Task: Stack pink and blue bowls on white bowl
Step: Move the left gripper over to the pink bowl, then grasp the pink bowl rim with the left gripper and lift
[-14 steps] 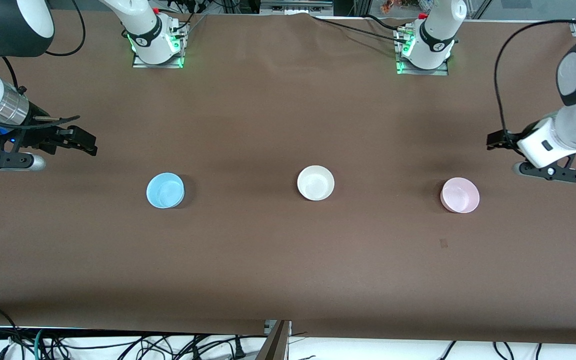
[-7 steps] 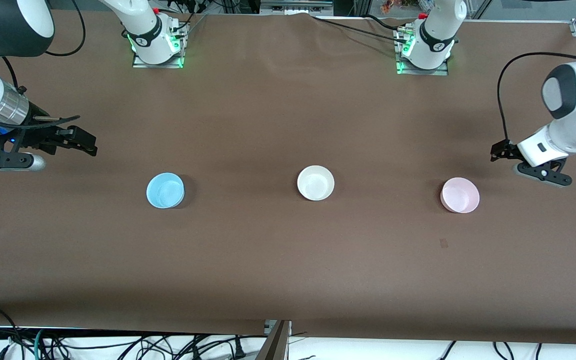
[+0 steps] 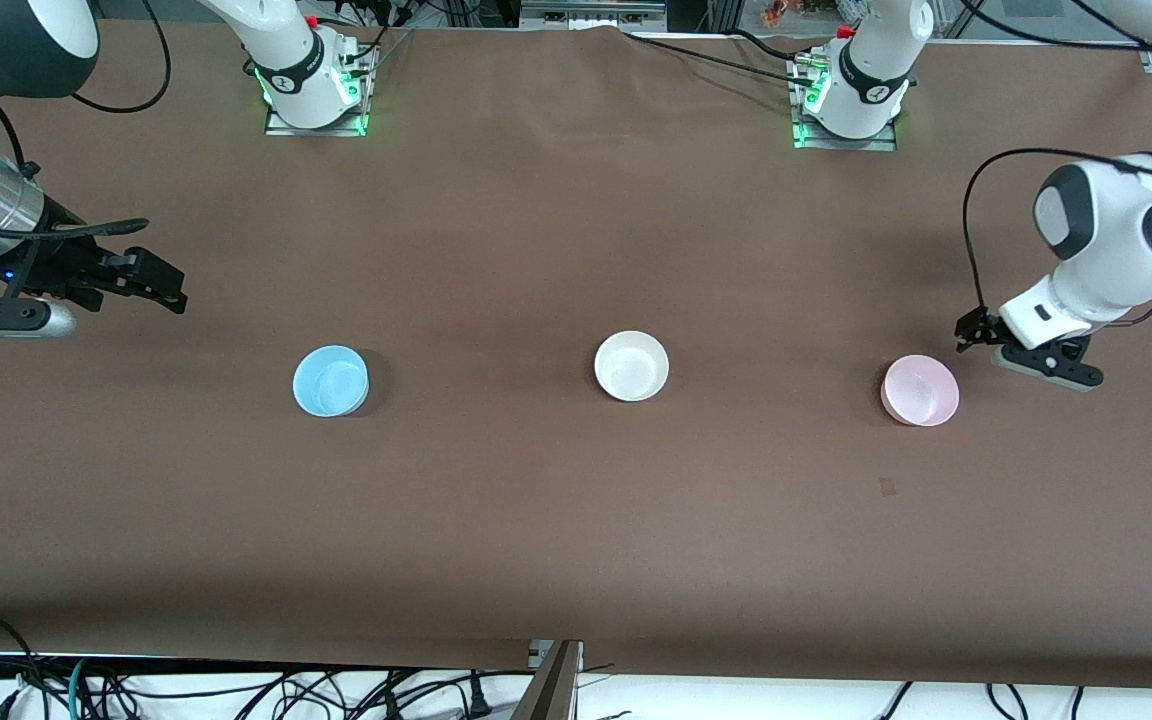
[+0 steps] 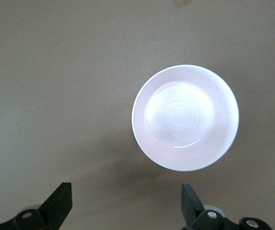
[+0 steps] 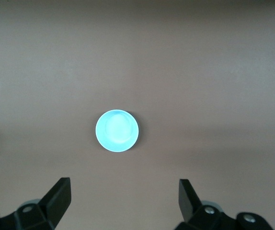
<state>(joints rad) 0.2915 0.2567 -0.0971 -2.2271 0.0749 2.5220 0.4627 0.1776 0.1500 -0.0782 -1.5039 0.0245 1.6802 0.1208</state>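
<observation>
Since the earlier frames our left arm (image 3: 1116, 240) has swung in and come down toward the pink bowl, while the right arm has barely shifted and the three bowls lie where they were.

We see the brown table (image 3: 556, 520) carrying the bowls in one row across its middle, well apart from each other and away from every edge. Our left gripper (image 3: 966, 335) hangs just beside the pink bowl (image 3: 921, 390), toward the left arm's end of the table; in the left wrist view its fingers (image 4: 61, 203) stand wide apart and empty, with the bowl (image 4: 185, 117) off to one side of the gap. Our right gripper (image 3: 171, 290) waits over bare table near the right arm's end, its fingers (image 5: 58, 196) also spread wide with nothing between them, and the blue bowl (image 3: 331, 380) well ahead of it in the right wrist view (image 5: 117, 131). The white bowl (image 3: 631, 365) sits between the other two, upright and empty.

We judge these bowls light, stiff and smooth, so likely slippery and easy to nudge across the cloth. We would take each by its rim, one finger inside the wall and one outside, closing gently and lifting straight so it nests squarely.
</observation>
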